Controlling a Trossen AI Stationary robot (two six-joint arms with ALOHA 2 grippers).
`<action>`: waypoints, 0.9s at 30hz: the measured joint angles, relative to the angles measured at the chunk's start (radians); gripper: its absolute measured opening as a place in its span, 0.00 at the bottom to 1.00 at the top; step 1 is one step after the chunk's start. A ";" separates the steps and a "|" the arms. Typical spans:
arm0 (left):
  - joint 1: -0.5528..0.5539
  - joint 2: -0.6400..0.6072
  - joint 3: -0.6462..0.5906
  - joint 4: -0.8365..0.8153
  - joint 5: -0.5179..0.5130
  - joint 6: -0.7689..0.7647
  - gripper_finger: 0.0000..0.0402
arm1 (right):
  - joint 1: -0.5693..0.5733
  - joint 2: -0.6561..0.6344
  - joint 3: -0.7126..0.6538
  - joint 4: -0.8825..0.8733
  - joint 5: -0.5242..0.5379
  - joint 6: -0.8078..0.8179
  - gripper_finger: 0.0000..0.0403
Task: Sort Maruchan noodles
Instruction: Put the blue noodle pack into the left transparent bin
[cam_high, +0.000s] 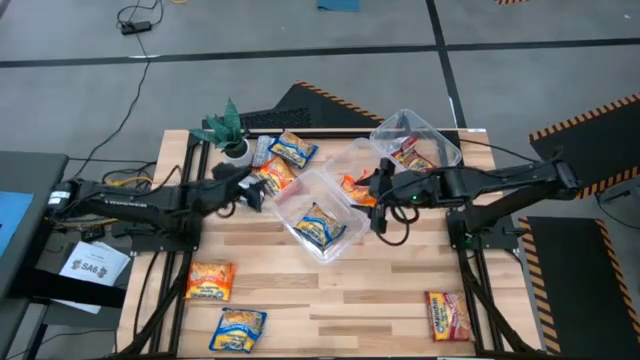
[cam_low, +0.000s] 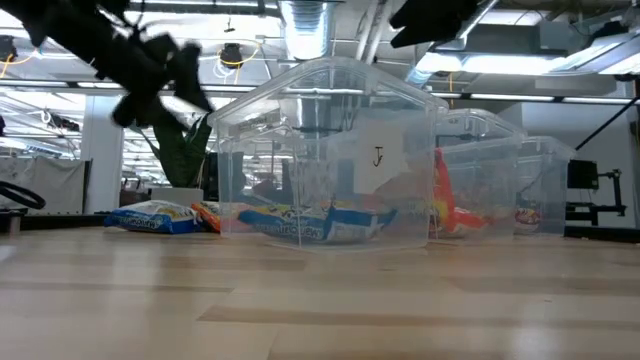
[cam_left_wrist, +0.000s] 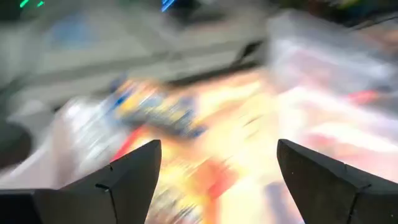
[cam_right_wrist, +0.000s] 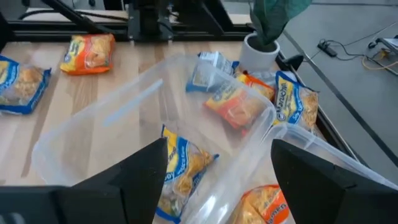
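While the left gripper hovers with jaws wide and empty over the orange noodle packet near the potted plant, the right gripper waits, likewise open, between the tubs. Next comes descending to pinch that packet.

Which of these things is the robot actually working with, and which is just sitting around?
Part of the job:
noodle packets, scattered on the table and in the tubs
middle clear tub, holding a orange packet
far clear tub
left hand and right hand, both open

Just lying about:
potted plant
paper sheet
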 joint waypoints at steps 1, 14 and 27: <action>0.026 0.010 0.018 -0.100 0.004 -0.062 0.76 | 0.000 -0.004 0.000 -0.007 0.000 0.001 0.76; 0.212 0.170 0.020 -0.366 0.097 -0.279 0.76 | 0.000 0.022 0.001 0.002 -0.001 0.019 0.76; 0.268 0.335 0.020 -0.291 0.209 -0.258 0.76 | 0.000 0.022 0.000 -0.002 -0.002 0.020 0.76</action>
